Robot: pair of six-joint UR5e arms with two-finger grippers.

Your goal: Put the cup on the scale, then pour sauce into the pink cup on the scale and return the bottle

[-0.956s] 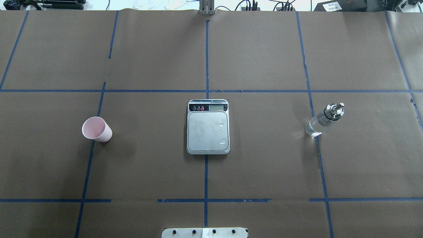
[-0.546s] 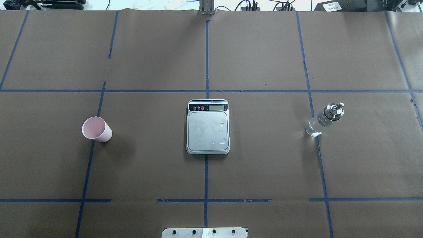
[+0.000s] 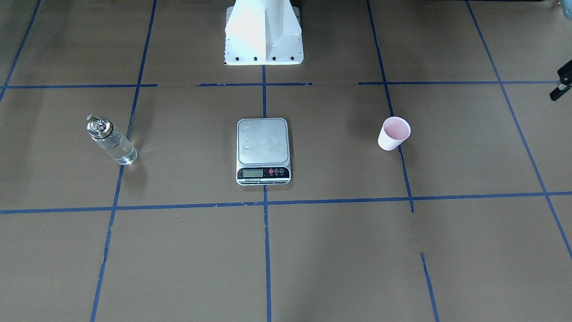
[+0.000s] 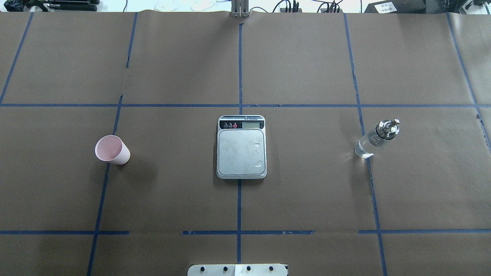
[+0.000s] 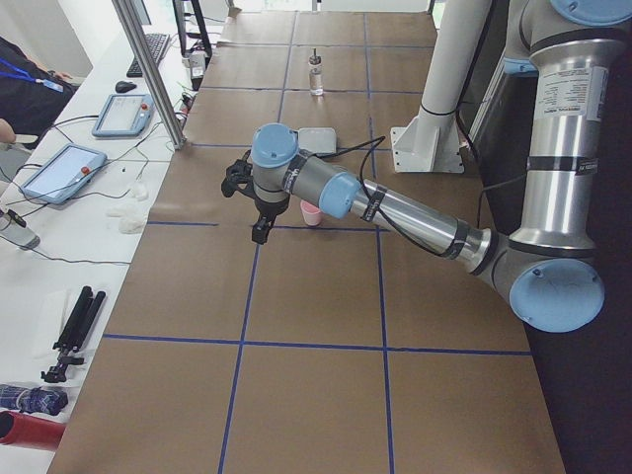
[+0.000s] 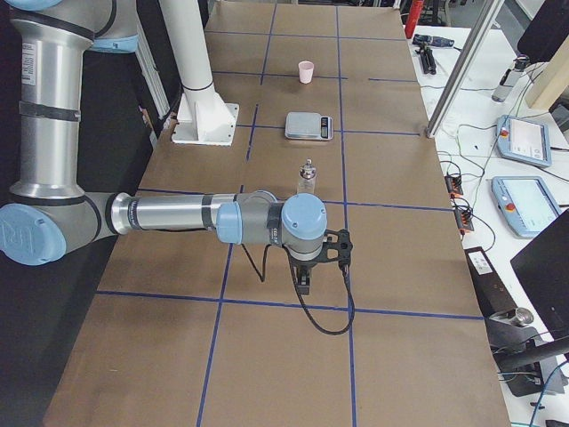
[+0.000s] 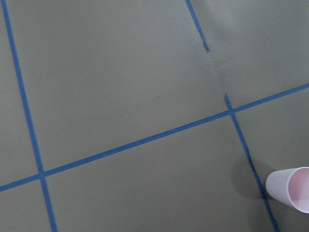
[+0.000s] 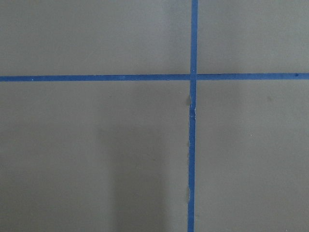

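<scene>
Item 1: left gripper [image 5: 259, 233]. It hangs over the table at the near end in the left-side view, fingers pointing down, clear of everything. Whether it is wide or narrow cannot be told. Its wrist camera catches only the cup at the lower right corner.

Item 2: right gripper [image 6: 303, 283]. It hangs over the table at the opposite end, well above a crossing of blue tape lines [image 8: 193, 76]. Its opening cannot be told either, and it holds nothing that I can see.

Item 3: cup [image 4: 112, 150]. Pale pink and upright, mouth open. It stands on the paper on the robot's left side, beside a tape line and well apart from the scale.

Item 4: scale [image 4: 241, 147]. It lies flat at the middle of the table, on the centre tape line. The display strip is on the side away from the robot's base. A few water droplets [image 4: 259, 164] sit on the platform.

Item 5: bottle [image 4: 374, 141]. Clear glass with a silver pourer cap, upright on the robot's right side and well apart from the scale. The sauce [image 4: 363, 149] inside is colourless.

Item 6: table [image 4: 307, 191]. It is covered in brown paper with a taped grid.

Item 7: white robot base [image 3: 263, 31]. It stands at the table's edge in line with the scale.
</scene>
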